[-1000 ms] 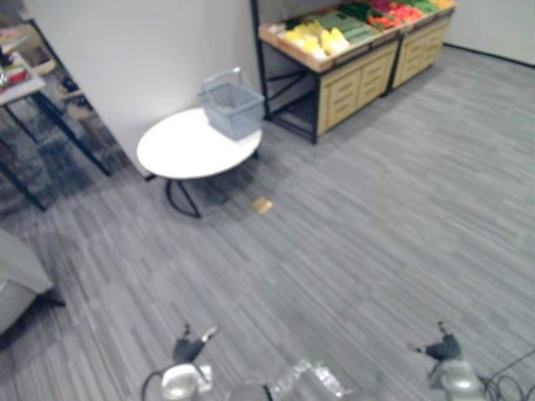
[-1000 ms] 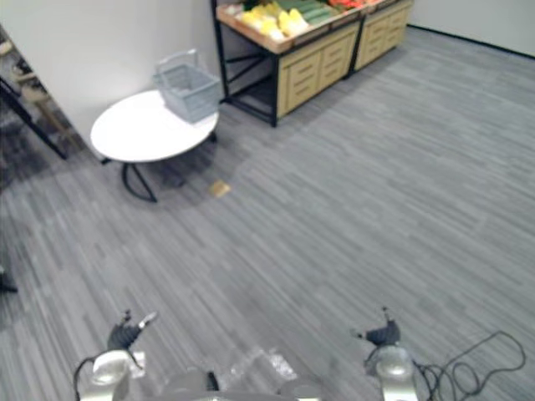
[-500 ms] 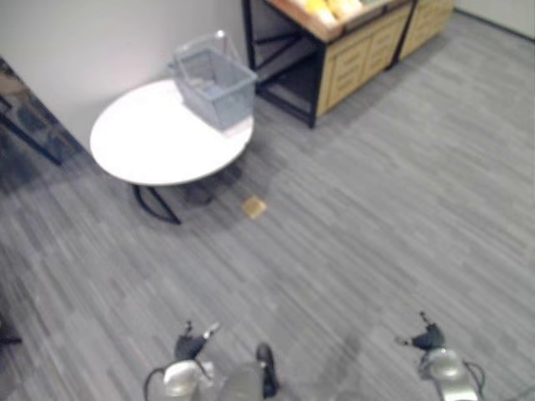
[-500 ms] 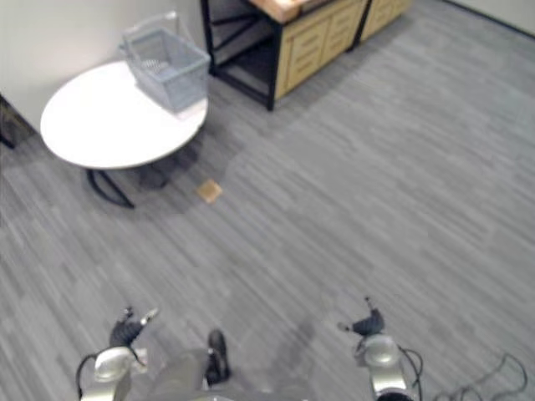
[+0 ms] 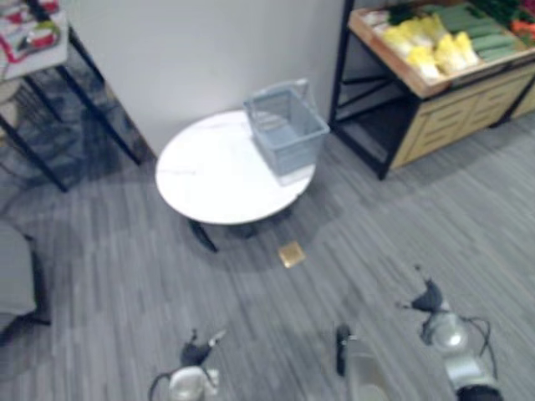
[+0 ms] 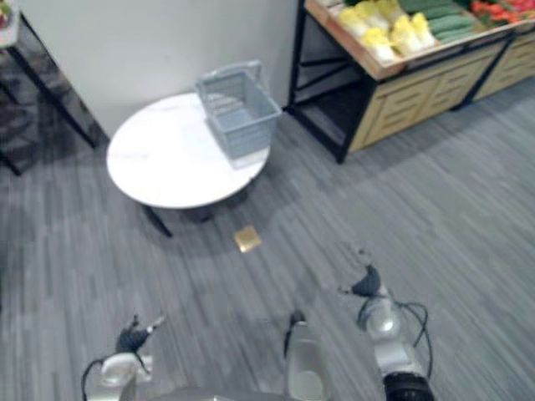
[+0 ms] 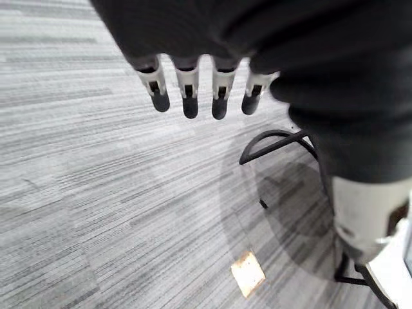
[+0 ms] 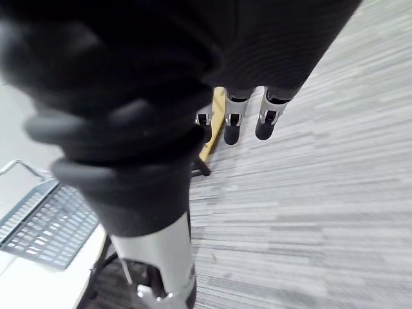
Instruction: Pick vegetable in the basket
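The robot's gaze has swung, putting the grey basket (image 5: 287,131) on the white desk (image 5: 209,180) at 12 o'clock and the vegetables (image 5: 435,46) on the wooden stand (image 5: 443,125) at 1 o'clock, both well beyond its open, empty left hand (image 5: 196,352) and right hand (image 5: 430,297).

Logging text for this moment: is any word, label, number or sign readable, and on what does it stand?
No text can be read.
Packages on the side table: coloured print, too blurred to read.
Basket, round white table, tan square on the floor, produce stand: no lettering visible.
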